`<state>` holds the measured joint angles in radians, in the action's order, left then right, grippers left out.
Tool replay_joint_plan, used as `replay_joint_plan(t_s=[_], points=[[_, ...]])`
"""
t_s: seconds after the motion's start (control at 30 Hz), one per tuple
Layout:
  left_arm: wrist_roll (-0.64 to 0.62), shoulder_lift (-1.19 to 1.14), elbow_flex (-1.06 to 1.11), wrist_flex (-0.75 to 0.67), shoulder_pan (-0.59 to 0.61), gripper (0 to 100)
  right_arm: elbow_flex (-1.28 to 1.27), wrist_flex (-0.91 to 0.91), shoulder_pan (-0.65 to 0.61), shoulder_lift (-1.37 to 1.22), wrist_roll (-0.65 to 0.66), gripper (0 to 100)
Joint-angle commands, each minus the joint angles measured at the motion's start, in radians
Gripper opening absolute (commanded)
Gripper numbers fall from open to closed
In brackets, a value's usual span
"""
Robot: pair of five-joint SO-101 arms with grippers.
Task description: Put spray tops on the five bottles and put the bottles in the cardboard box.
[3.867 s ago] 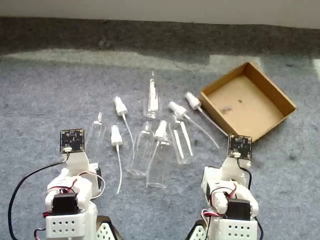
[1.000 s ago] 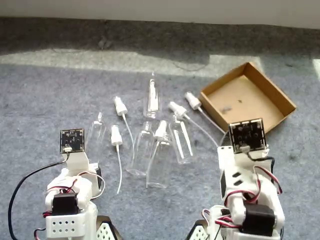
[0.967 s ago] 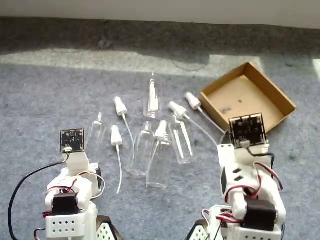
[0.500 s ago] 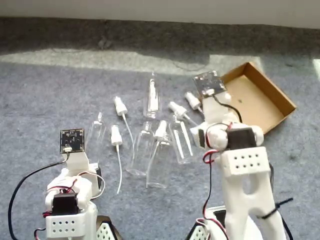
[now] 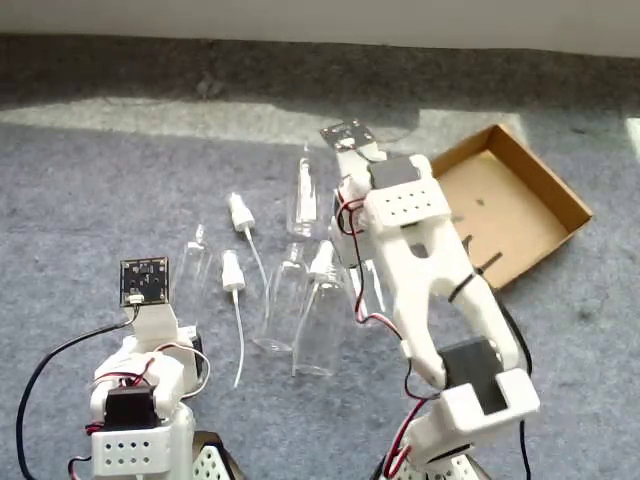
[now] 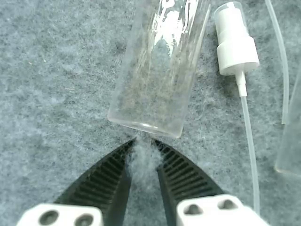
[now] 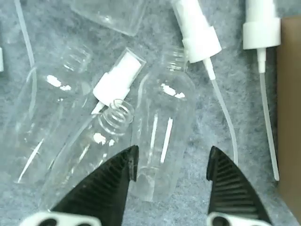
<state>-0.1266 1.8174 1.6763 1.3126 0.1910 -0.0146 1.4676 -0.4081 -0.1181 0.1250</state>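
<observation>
High view, two arms over a grey felt counter (image 5: 100, 180): the right arm stretches out across a cluster of clear plastic bottles (image 5: 283, 300) lying on their sides, while the left arm sits folded back at the near edge. White spray tops (image 5: 232, 272) with thin dip tubes lie loose among the bottles. The shallow brown cardboard box (image 5: 520, 215) sits open on the felt to the right of the cluster, just beside the outstretched arm, and every bottle in sight lies outside it.

Right wrist view: the right pincer (image 7: 173, 154) is spread wide and grips nothing. The base end of a bare-necked clear bottle (image 7: 162, 127) lies between its black fingers (image 7: 113, 186), closer to one than the other; contact cannot be judged. Two more bottles with open threaded necks lie alongside, a spray top resting by them, and two further tops lie towards a strip of the box at the frame's edge.

Left wrist view: the left pincer (image 6: 144, 141) is all but pressed together, a sliver of felt showing between its tips, with nothing pinched. Just ahead of those tips lies the flat base of the leftmost clear bottle (image 6: 157, 70), its body running away from the pincer. A lone white spray top (image 6: 235, 40) lies beside that bottle, its tube trailing back alongside the pincer
</observation>
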Motion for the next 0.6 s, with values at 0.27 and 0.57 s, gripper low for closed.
replay_joint_plan(t_s=[0.27,0.57], points=[[0.006,-0.007,0.019,0.006,0.013,1,0.395,0.117,-0.01,-0.361,-0.008,21.4],[0.006,-0.007,0.019,0.006,0.013,1,0.403,0.114,0.016,-0.501,-0.011,21.3]])
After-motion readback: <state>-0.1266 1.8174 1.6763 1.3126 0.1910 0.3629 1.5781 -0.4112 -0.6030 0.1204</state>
